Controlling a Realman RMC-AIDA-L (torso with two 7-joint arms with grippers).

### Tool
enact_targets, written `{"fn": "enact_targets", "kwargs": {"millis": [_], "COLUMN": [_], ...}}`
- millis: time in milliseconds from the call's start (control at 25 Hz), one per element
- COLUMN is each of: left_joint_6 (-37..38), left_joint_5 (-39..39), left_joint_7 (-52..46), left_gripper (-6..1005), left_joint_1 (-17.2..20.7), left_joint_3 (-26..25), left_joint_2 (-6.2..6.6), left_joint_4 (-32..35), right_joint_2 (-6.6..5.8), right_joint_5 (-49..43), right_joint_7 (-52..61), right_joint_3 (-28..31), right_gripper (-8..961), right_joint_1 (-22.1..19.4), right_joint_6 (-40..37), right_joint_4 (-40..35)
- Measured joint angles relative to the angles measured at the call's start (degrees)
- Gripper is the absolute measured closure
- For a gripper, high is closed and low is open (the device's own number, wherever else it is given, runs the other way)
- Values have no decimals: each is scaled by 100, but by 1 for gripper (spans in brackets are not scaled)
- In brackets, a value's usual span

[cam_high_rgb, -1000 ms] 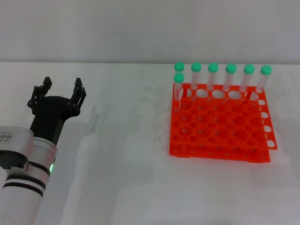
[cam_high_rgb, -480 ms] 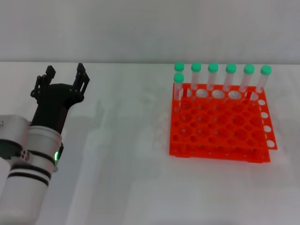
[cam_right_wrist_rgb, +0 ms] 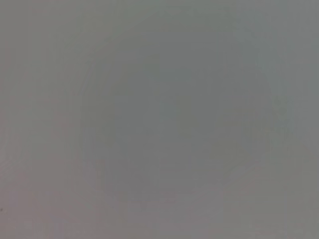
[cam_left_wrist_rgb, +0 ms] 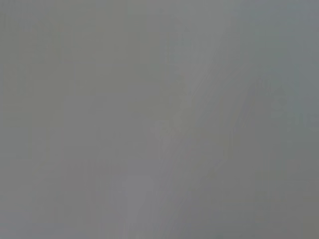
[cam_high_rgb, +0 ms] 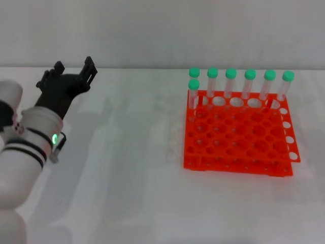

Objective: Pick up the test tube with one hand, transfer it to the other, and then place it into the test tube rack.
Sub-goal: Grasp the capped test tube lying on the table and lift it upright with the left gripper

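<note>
From the head view, the left end effector [cam_high_rgb: 74,70] hovers over the far left of the table [cam_high_rgb: 127,193], fingers apart and holding nothing, well apart from the test tube rack [cam_high_rgb: 237,134] at right. Seven capped tubes stand along the rack's far edge; the nearest test tube [cam_high_rgb: 193,96] looks light, stiff, smooth and probably slippery, best pinched just under its cap. Both wrist views show only blank grey; the right end effector is unseen.
</note>
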Motion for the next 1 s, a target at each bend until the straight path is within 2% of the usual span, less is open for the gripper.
{"fn": "enact_targets", "kwargs": {"millis": [160,360,600,680,880,1000], "left_joint_6": [1393,3121,5346,5854,7361,8140], "left_joint_5": [746,1486,1696,1699,1764,2106], "left_joint_7": [20,117,617,810,929,873], "left_gripper": [227,228,229,229,229,230], "left_joint_1": [125,223,61,39,-220,-382], "left_joint_3": [-1004,-2132,-3312,-3615,-4390,-4802], "left_joint_2": [-14,-169,-332,-384,-392,-398], "left_joint_4": [580,1252,1972,2193,2428,2568], "right_joint_2": [-8,-18,-31,-37,-39,-42], "right_joint_5": [0,6,9,9,9,8], "right_joint_7": [-9,-13,-83,-87,-91,-91], "right_joint_3": [-1,5,13,21,121,153], "right_gripper": [76,76,76,76,76,76], "right_joint_1": [8,10,58,68,124,159], "right_joint_6": [-1,11,61,78,152,172], "right_joint_4": [0,-1,1,3,31,60]}}
